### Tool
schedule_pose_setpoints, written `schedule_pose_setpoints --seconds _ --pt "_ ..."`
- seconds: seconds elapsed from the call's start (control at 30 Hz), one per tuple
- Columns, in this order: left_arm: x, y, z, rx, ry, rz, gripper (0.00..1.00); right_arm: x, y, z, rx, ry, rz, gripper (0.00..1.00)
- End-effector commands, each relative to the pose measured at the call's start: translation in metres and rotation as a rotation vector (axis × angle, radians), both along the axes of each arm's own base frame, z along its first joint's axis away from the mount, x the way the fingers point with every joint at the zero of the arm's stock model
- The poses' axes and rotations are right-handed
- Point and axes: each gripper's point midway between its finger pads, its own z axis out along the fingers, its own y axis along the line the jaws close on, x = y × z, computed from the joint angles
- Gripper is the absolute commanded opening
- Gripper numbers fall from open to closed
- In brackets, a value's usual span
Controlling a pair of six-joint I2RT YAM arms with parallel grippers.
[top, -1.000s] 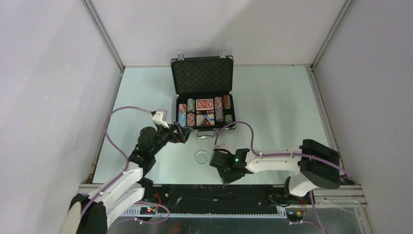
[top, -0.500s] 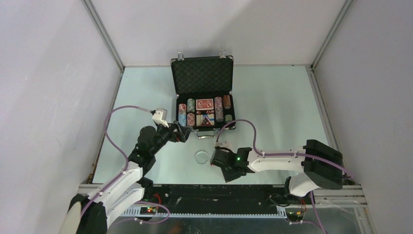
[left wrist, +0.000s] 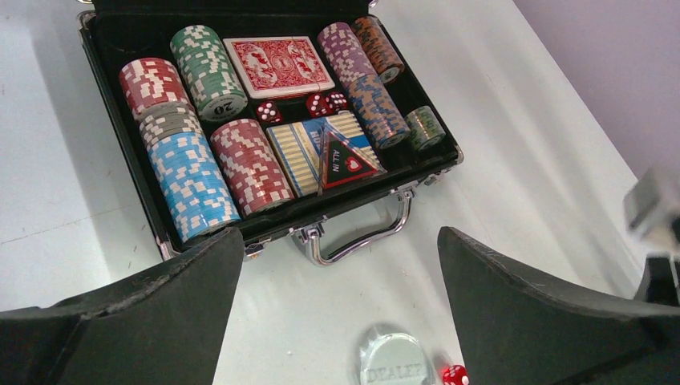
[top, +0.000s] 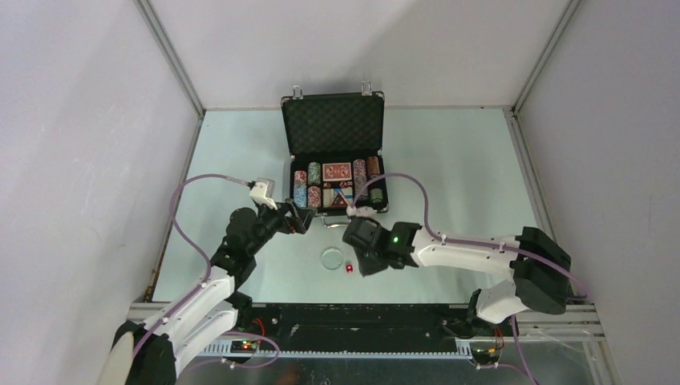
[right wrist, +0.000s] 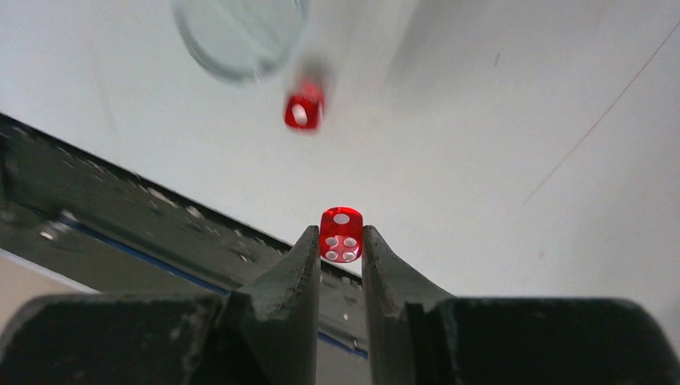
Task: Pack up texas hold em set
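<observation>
Broadly, the table point(top: 457, 160) carries the case point(top: 333, 124) open at its 12 o'clock, chips point(left wrist: 192, 184) and cards point(left wrist: 277, 66) in the tray. The left gripper point(top: 303, 220) hangs wide, holding nothing, by the case's 7 o'clock corner; the right gripper point(right wrist: 341, 241) pinches a die point(right wrist: 342, 231) between its tips. At the case's 6 o'clock lies the clear disc point(top: 330, 257), a second die point(top: 350, 268) just beside it at 4 o'clock. Both look light, hard and slick: I would pinch flat faces squarely. Room lies open either side; the near edge is close.

Pale green table point(top: 240, 152), white walls point(top: 80, 120), metal corner posts point(top: 171, 60)
</observation>
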Motion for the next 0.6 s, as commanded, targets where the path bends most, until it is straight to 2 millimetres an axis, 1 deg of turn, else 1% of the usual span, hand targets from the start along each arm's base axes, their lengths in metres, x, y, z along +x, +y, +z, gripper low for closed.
schedule_pose_setpoints --seconds 0.0,0.03,0.07,0.1,0.13,0.17,0.2,0.23,0.27,0.3,0.33,0.37,0.4,0.43,0.47,0.5,0.53,0.57 --pt "0.006 0.000 0.028 -0.002 -0.086 0.012 0.98 0.060 0.027 0.054 0.158 -0.156 -0.021 0.16" --pt "0.007 0.003 0.027 0.000 -0.083 0.026 0.98 0.072 0.035 0.060 0.191 -0.185 -0.016 0.16" --pt "0.008 0.004 0.027 0.002 -0.081 0.035 0.98 0.088 0.040 0.071 0.228 -0.205 -0.034 0.17" --pt "0.009 0.007 0.025 0.007 -0.074 0.054 0.98 0.100 0.048 0.074 0.252 -0.229 -0.033 0.17" --pt "0.009 0.009 0.025 0.010 -0.073 0.064 0.98 0.119 0.051 0.085 0.284 -0.251 -0.061 0.17" --pt "0.010 0.011 0.024 0.013 -0.070 0.076 0.98 0.132 0.057 0.084 0.296 -0.261 -0.068 0.17" --pt "0.010 0.012 0.025 0.013 -0.073 0.081 0.98 0.149 0.060 0.096 0.329 -0.272 -0.084 0.17" --pt "0.010 0.012 0.025 0.014 -0.071 0.084 0.98 0.160 0.065 0.090 0.328 -0.266 -0.092 0.17" --pt "0.010 0.013 0.026 0.013 -0.074 0.085 0.98 0.177 0.070 0.091 0.341 -0.264 -0.106 0.16" --pt "0.009 0.013 0.026 0.014 -0.074 0.086 0.98 0.186 0.071 0.090 0.344 -0.266 -0.113 0.15" --pt "0.009 0.013 0.027 0.013 -0.077 0.086 0.98 0.201 0.075 0.089 0.350 -0.265 -0.123 0.15" --pt "0.009 0.013 0.026 0.013 -0.077 0.086 0.98 0.206 0.078 0.088 0.355 -0.258 -0.123 0.15" --pt "0.009 0.013 0.027 0.014 -0.078 0.086 0.98 0.219 0.081 0.082 0.350 -0.249 -0.135 0.15" --pt "0.008 0.014 0.027 0.013 -0.079 0.086 1.00 0.232 0.084 0.091 0.373 -0.259 -0.144 0.15" --pt "0.009 0.014 0.028 0.013 -0.081 0.090 0.98 0.238 0.086 0.078 0.351 -0.239 -0.153 0.15" --pt "0.009 0.015 0.028 0.013 -0.081 0.093 0.98 0.249 0.089 0.083 0.364 -0.250 -0.165 0.15" --pt "0.009 0.016 0.028 0.013 -0.083 0.102 0.98 0.255 0.090 0.070 0.346 -0.232 -0.176 0.15" --pt "0.009 0.017 0.028 0.012 -0.084 0.107 0.98 0.265 0.092 0.075 0.358 -0.244 -0.188 0.16"
